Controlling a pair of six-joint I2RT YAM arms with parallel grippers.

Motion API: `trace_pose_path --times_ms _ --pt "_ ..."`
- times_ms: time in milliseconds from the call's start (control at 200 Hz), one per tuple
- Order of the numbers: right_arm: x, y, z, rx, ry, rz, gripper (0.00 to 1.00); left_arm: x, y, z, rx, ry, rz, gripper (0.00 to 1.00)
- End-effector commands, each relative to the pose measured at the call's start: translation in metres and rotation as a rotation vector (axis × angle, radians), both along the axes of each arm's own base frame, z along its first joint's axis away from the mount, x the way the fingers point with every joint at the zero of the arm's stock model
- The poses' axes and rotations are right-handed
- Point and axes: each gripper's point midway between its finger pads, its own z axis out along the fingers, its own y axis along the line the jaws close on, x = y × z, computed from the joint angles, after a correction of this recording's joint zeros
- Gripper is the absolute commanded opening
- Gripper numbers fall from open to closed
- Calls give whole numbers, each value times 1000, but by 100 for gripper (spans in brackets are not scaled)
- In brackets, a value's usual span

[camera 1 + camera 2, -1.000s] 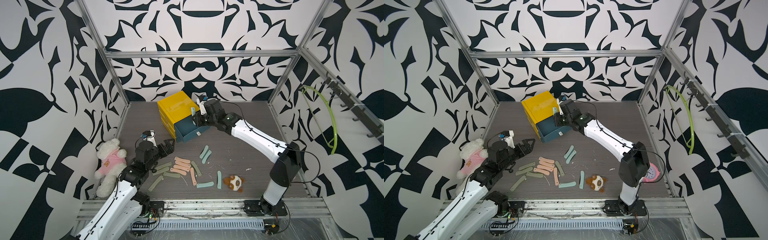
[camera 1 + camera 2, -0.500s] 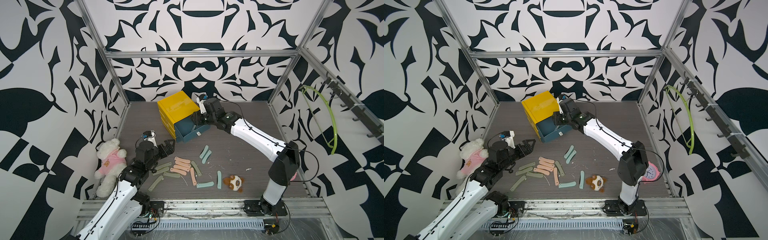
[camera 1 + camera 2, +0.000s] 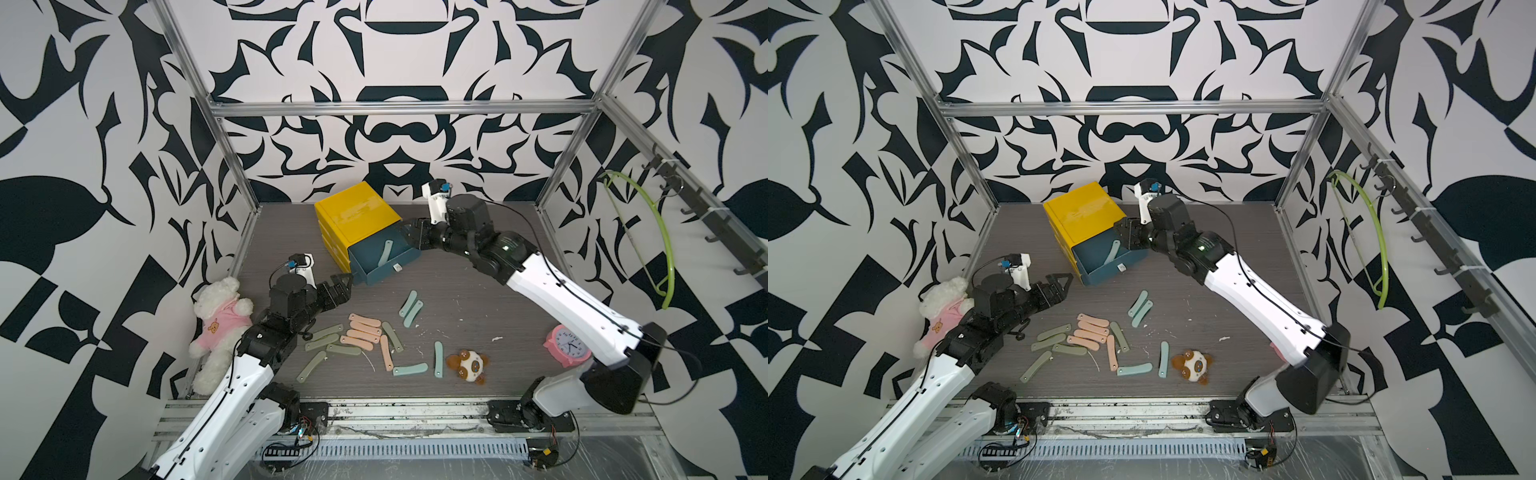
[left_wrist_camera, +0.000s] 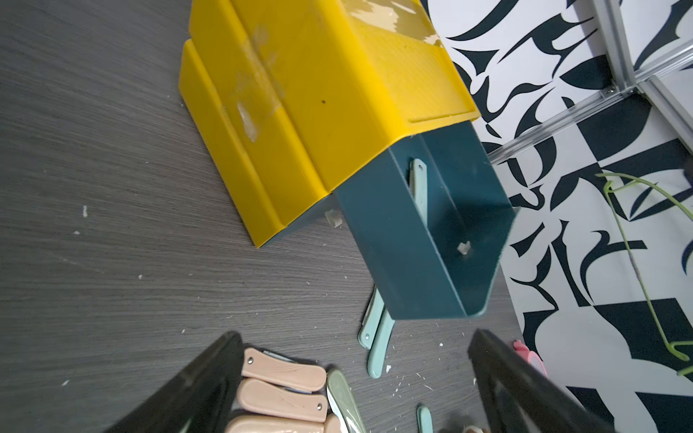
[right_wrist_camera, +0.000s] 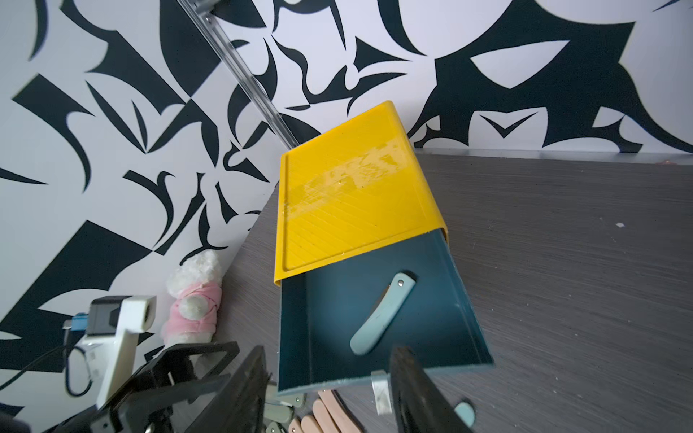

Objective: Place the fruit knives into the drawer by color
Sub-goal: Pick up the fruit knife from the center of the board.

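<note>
Yellow cabinet [image 5: 356, 195]: smooth plastic, its glossy top scuffed with dull patchy marks. Its open teal drawer [image 5: 431, 330]: matt plastic. Tabletop [image 5: 562, 262]: matt grey wood-grain. Teddy bear [image 3: 218, 295]: fluffy plush.

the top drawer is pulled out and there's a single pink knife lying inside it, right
Not quite. The single knife lying inside the pulled-out top drawer is teal, not pink. The right wrist view shows it clearly, and both top views agree.

Grey table [image 3: 457, 299]: cabinet [image 3: 357, 212], fruit knives [image 3: 365, 322], bear [image 3: 220, 328], brown plush [image 3: 467, 365], clock [image 3: 567, 345].
</note>
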Motion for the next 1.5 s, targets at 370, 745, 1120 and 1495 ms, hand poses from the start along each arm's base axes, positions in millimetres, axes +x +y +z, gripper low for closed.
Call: trace_pose_path --times_ms 370,745,1120,1495 --pt "-72 -122 -95 -136 126 -249 56 -63 -76 -7 204 91 -398 99" --pt "-98 -165 -150 -173 213 -342 55 -139 -150 -86 544 193 -789 94" --pt "-106 -173 -159 -179 221 -344 55 -164 -188 -143 762 167 -991 81" --pt "-108 -175 -154 -175 201 -335 55 -165 -200 -184 898 169 -1050 64"
